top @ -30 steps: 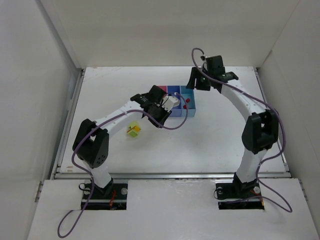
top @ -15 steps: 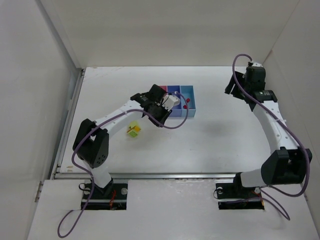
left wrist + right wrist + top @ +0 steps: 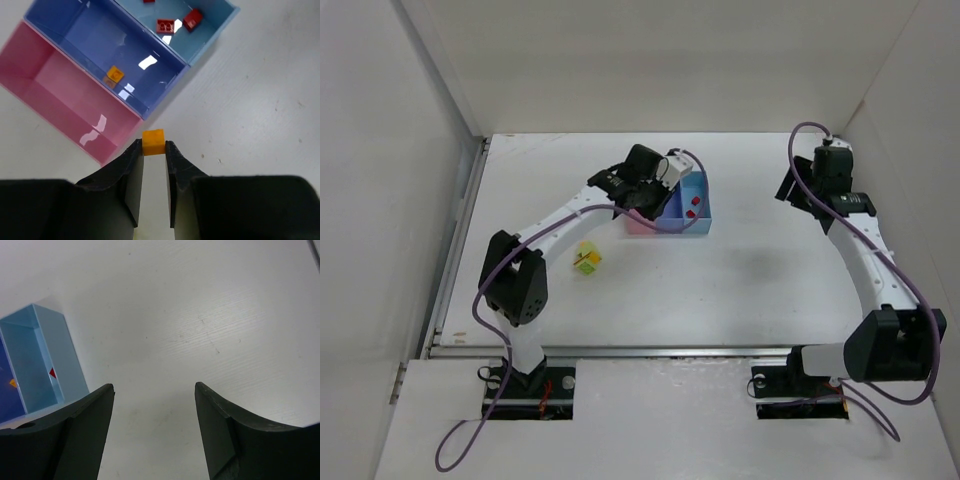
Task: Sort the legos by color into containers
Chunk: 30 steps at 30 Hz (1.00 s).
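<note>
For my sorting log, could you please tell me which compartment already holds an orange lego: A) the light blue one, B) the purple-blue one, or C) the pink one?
B: the left wrist view shows an orange lego lying on the floor of the purple-blue compartment, while the pink compartment shows none and the light blue compartment holds red legos.

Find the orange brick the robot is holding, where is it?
In the left wrist view, the orange brick is pinched at the tips of the left pincer, mid-frame, just beside the corner where the pink bin meets the purple-blue bin.
</note>
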{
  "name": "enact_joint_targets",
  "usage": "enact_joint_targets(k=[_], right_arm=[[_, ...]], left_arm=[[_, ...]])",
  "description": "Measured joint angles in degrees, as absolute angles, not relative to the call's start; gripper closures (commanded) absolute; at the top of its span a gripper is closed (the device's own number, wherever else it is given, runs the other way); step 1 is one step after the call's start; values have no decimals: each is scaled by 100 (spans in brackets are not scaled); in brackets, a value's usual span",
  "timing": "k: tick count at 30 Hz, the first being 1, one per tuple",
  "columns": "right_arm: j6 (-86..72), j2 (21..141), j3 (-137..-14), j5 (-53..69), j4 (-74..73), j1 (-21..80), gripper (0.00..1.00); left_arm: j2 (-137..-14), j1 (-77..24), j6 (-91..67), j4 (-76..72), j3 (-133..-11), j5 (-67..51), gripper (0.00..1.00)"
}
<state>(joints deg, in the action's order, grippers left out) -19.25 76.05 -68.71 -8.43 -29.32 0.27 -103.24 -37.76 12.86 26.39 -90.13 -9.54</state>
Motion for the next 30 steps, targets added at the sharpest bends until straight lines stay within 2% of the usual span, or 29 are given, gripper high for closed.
enact_joint_targets(k=[9, 15, 16, 18, 19, 21, 22, 24, 30], right_arm=[[-1927, 7491, -6657, -860, -2958, 1, 29], [-1927, 7459, -6657, -858, -2939, 1, 29], [-1927, 7459, -6657, -858, -2936, 1, 29], [-1927, 7459, -6657, -858, -2936, 1, 29], [-1925, 7459, -6654, -858, -2936, 1, 29], [-1925, 7459, -6652, -858, -2934, 1, 29], [-1925, 7459, -6652, -858, -2936, 1, 29], [-1925, 7459, -6652, -856, -2936, 1, 29], [-1918, 7459, -6652, -810, -2936, 1, 29]], left_arm=[[-11133, -3739, 1074, 1673, -9288, -679, 100], [-11666, -3739, 985, 1551, -9629, -563, 99], [-11773, -3739, 978, 1553, -9758, -528, 92], [-11985, -3736, 969, 1592, -10038, -473, 70], [-12079, -3739, 963, 1608, -10180, -443, 50], [-12186, -3739, 926, 1621, -10339, -408, 38], [-12206, -3736, 930, 1625, -10368, -405, 38], [-12206, -3736, 919, 1682, -10377, -403, 30], [-12206, -3736, 906, 1785, -10401, -423, 30]])
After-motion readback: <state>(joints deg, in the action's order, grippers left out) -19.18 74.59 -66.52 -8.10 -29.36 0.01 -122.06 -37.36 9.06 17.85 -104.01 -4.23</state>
